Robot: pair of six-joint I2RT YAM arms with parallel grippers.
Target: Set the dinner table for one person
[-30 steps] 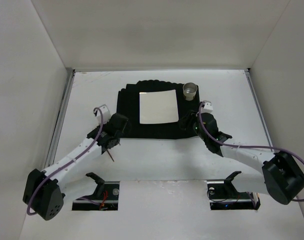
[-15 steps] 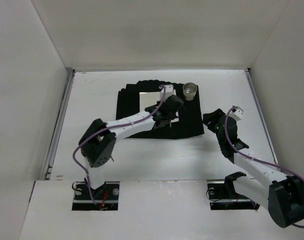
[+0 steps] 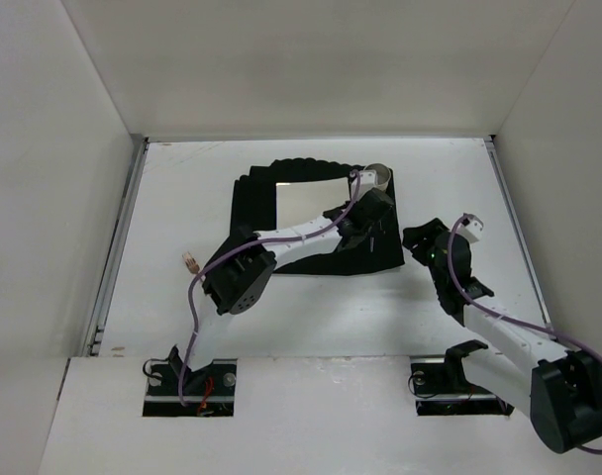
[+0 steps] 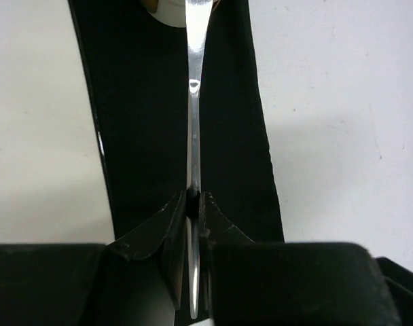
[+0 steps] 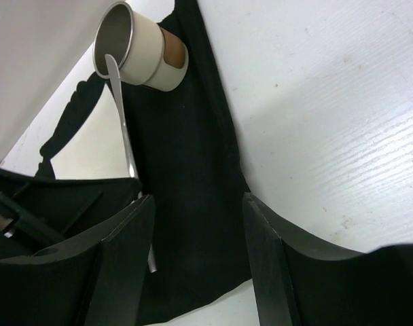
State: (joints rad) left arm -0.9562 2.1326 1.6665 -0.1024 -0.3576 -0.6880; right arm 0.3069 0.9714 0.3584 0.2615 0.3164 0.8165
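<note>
The white dinner table (image 3: 182, 198) carries a black ribbed mat (image 3: 251, 203) with a square white plate (image 3: 301, 203) on it. A cup (image 3: 377, 176) with a metal inside stands at the mat's far right corner. My left gripper (image 3: 365, 223) reaches across the plate and is shut on a thin silver utensil (image 4: 193, 122). The utensil hangs over the mat's right strip (image 4: 145, 102) and points at the cup (image 4: 169, 10). My right gripper (image 5: 200, 200) stands open and empty just right of the left one, over the mat's edge (image 5: 193, 136). The cup (image 5: 142, 51) and the utensil (image 5: 125, 136) show ahead of it.
White walls (image 3: 63, 198) close the table on the left, far and right sides. The left arm (image 3: 281, 237) lies diagonally over the mat's near edge. A purple cable (image 3: 192, 317) loops up from its base. The right arm (image 3: 499, 327) stretches along the near right.
My left arm swung from left of the mat across the plate to the mat's right strip, carrying the utensil. The right gripper drew back rightward off the mat and opened wider.
</note>
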